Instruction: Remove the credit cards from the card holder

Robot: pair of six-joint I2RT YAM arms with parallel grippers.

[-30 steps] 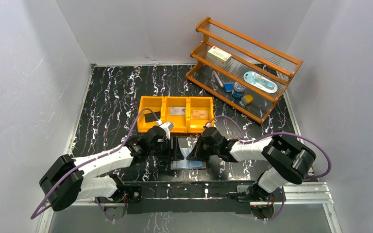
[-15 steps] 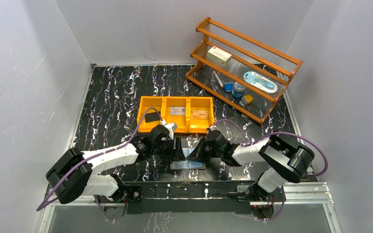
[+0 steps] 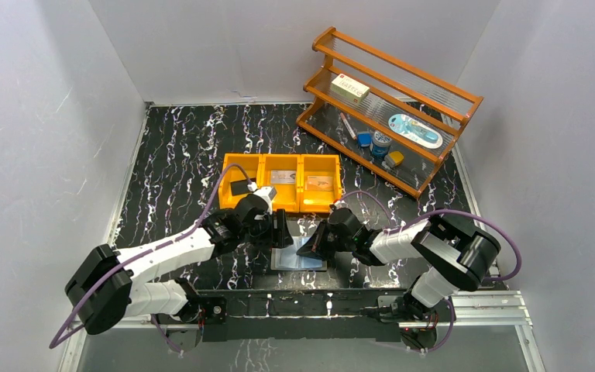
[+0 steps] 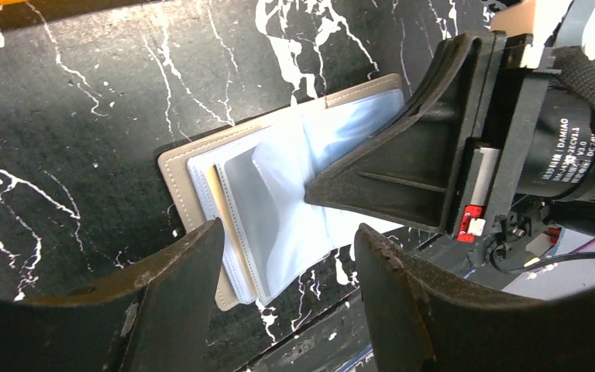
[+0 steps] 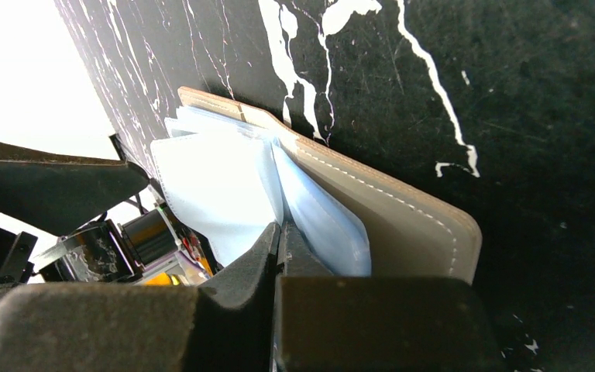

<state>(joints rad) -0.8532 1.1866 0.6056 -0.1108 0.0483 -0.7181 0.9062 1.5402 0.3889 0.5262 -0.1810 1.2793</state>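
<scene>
"DAMIAO" stands in white on the black motor behind the right gripper (the finer lines beneath are too small to read); the cream box's red print is illegible.

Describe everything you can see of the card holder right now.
The card holder lies open and flat on the black marbled table, near its front edge between the two arms. Its cover looks like grey-beige stitched leatherette; inside are pale blue translucent plastic sleeves, some fanned upward. The right claw is shut on one sleeve, holding it raised. The left claw hangs open over the holder; contact cannot be told. What the sleeves contain cannot be told.
</scene>
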